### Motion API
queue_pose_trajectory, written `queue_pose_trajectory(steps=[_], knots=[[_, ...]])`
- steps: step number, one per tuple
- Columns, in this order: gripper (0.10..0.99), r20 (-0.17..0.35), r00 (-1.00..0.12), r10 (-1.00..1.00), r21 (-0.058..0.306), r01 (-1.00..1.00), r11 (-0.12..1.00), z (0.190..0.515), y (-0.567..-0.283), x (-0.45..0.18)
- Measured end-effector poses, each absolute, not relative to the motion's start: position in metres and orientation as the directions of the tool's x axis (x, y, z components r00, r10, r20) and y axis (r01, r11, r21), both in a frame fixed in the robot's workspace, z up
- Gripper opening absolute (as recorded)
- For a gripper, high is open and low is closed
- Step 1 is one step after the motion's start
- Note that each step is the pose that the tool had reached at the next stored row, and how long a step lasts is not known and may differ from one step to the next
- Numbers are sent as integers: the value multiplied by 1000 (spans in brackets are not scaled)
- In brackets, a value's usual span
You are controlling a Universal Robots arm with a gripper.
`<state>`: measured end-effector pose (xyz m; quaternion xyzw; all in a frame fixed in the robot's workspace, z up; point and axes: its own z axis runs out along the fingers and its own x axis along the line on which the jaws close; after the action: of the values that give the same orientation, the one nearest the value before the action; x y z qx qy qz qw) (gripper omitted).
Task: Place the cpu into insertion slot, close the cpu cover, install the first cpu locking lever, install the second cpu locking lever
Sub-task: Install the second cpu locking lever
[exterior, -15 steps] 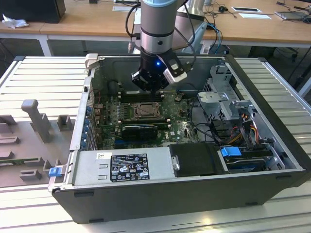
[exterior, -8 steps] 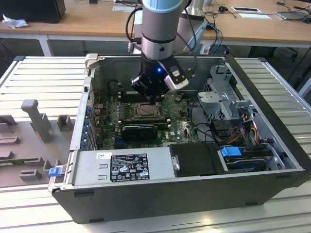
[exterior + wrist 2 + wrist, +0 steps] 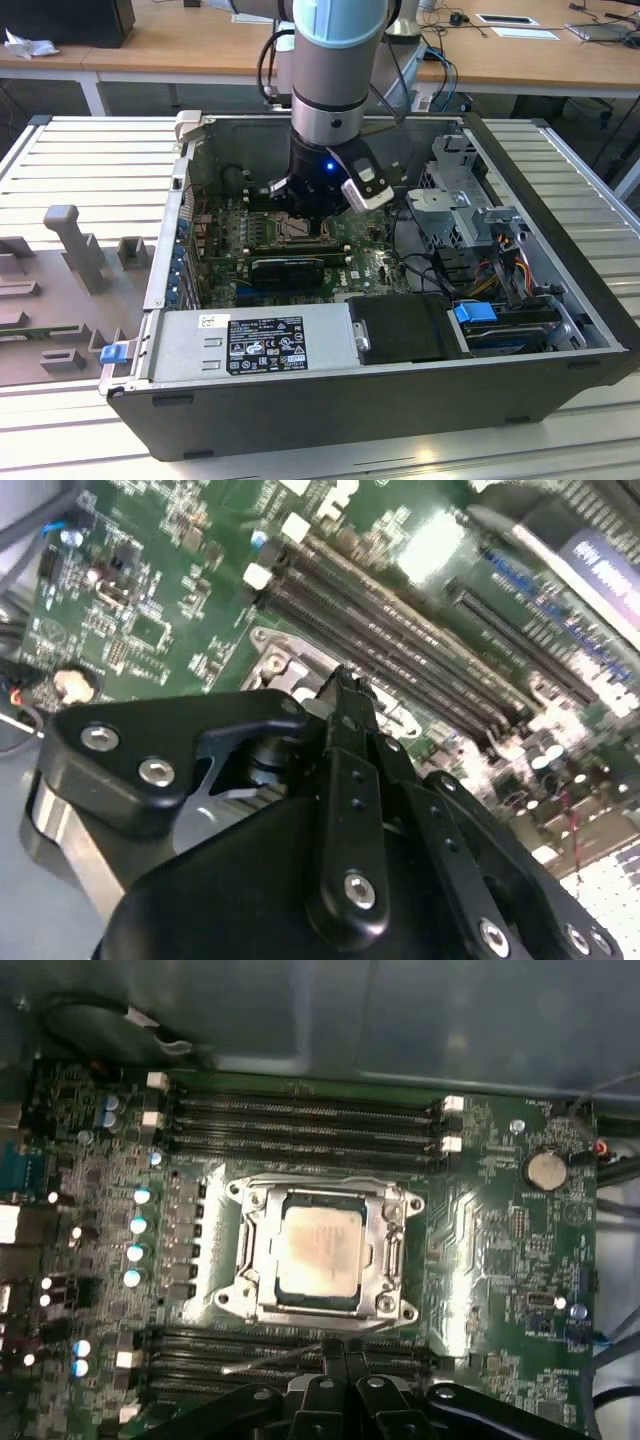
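1. The arm (image 3: 335, 70) reaches straight down into the open computer case (image 3: 380, 400), and the jaws (image 3: 342, 1352) hang low over the green motherboard (image 3: 490, 1230), just beside the insertion slot (image 3: 392, 1260).
2. In the first wrist view the cpu (image 3: 318, 1250) sits flat in that slot, pale metal top up, with the cpu cover (image 3: 322, 1186) lying closed around it as a silvery frame.
3. The jaws look pressed together, the two black fingers (image 3: 352, 1360) meeting at a narrow tip with nothing between them that I can make out.
4. That tip hovers at the slot's edge, over the near bank of memory slots (image 3: 280, 1345); a thin wire lever (image 3: 265, 1362) slants across there, close to the tip.
5. A second bank of memory slots (image 3: 300, 1125) runs along the far side of the socket, and a coin battery (image 3: 546, 1168) sits well apart from it.
6. In the exterior view the long black graphics card (image 3: 288, 268) lies just in front of the arm, the power supply (image 3: 255, 340) closes off the case's near side, and a drive cage with cables (image 3: 480, 240) crowds the exterior view's right.
7. The case walls box the arm in; the open room is straight up.
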<state>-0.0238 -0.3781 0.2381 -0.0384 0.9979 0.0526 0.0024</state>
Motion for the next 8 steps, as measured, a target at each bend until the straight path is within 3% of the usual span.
queue_pose_trajectory(steps=[8], knots=[[106,-10,-997,-82,119,-82,989,231,-379,-56]])
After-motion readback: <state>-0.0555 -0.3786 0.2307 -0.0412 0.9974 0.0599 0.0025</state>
